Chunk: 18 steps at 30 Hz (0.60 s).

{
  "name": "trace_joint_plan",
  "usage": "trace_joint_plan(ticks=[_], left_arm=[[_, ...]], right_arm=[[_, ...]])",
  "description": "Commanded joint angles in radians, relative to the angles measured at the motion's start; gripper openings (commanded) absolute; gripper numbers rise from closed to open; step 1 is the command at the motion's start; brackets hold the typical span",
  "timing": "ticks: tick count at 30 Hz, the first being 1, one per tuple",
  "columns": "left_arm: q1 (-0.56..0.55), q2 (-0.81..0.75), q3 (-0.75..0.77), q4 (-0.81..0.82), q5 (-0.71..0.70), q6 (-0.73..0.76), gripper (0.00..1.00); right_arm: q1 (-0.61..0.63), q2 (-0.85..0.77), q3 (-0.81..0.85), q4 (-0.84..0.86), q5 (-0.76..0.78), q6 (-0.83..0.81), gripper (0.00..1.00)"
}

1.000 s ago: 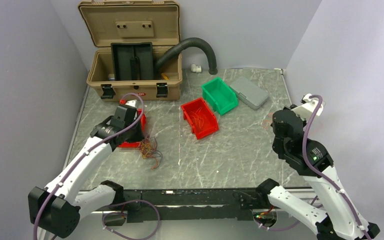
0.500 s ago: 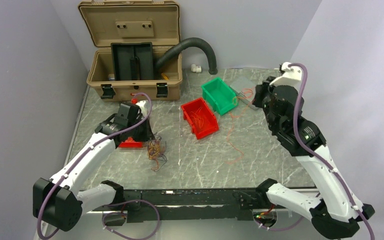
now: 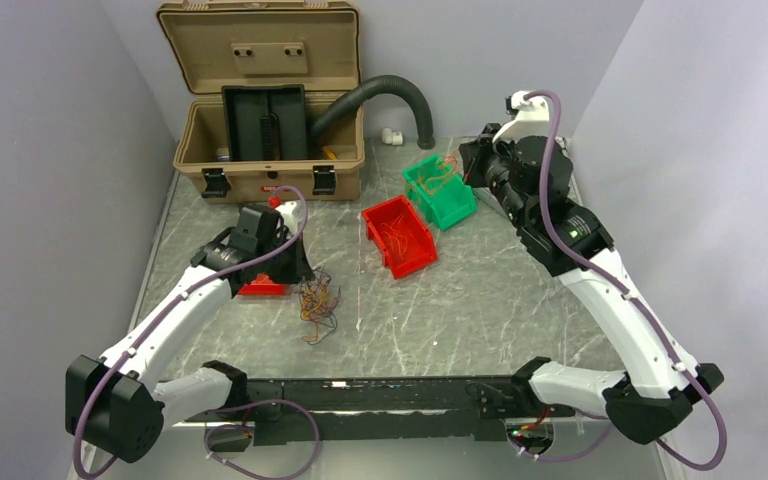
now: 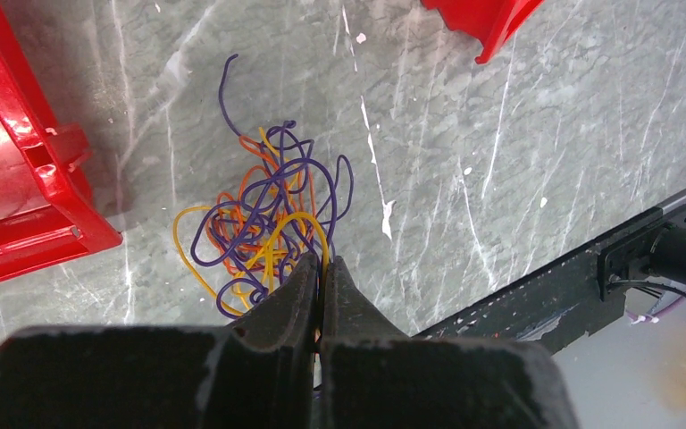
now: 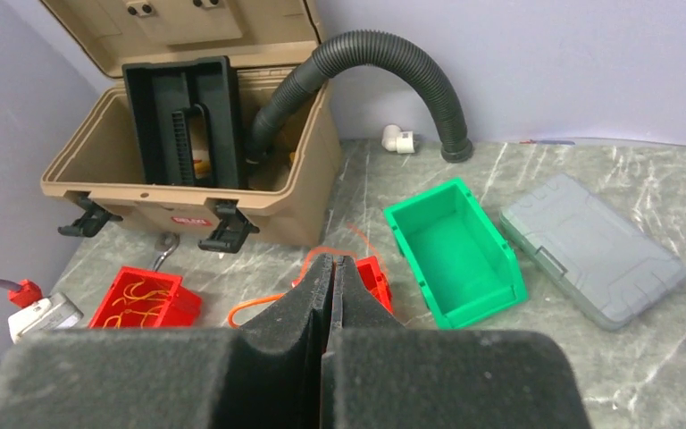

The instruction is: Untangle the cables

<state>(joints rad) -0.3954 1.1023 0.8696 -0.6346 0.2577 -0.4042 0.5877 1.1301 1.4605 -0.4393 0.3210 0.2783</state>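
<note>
The cables form a small tangle (image 3: 317, 303) of purple, orange and yellow wires on the marble table, beside my left gripper (image 3: 304, 272). In the left wrist view the tangle (image 4: 263, 210) lies just ahead of my left gripper (image 4: 323, 264), which is shut on a yellow strand of it. My right gripper (image 3: 472, 158) is raised at the back, over the green bin (image 3: 452, 200). It is shut on a single orange cable (image 3: 441, 176) that hangs above the bin. In the right wrist view the orange cable (image 5: 255, 306) loops out beside the shut right gripper (image 5: 332, 261).
A red bin (image 3: 400, 238) with loose thin wires sits mid-table, and another red bin (image 3: 260, 287) lies under the left arm. An open tan toolbox (image 3: 265, 150) and a black corrugated hose (image 3: 405, 92) stand at the back. A grey case (image 5: 589, 250) lies right of the green bin.
My right arm has swung up and back to the left, lifting the orange cable off the table to above the green bin. The left gripper has stayed at the tangle, which shifted slightly.
</note>
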Motion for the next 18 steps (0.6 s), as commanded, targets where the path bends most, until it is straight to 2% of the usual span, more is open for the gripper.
trace_joint_plan(ticks=[1,8,18], left_arm=[[-0.006,-0.005,0.010,0.034,0.022,0.024,0.00],[-0.009,0.011,0.016,0.032,0.021,0.025,0.00],[-0.010,0.024,0.019,0.024,0.017,0.044,0.00]], right_arm=[[-0.001,0.052,0.043,0.105,-0.040,-0.027,0.00],[0.000,0.155,0.040,0.147,-0.054,-0.025,0.00],[0.000,0.192,-0.114,0.213,-0.135,0.030,0.00]])
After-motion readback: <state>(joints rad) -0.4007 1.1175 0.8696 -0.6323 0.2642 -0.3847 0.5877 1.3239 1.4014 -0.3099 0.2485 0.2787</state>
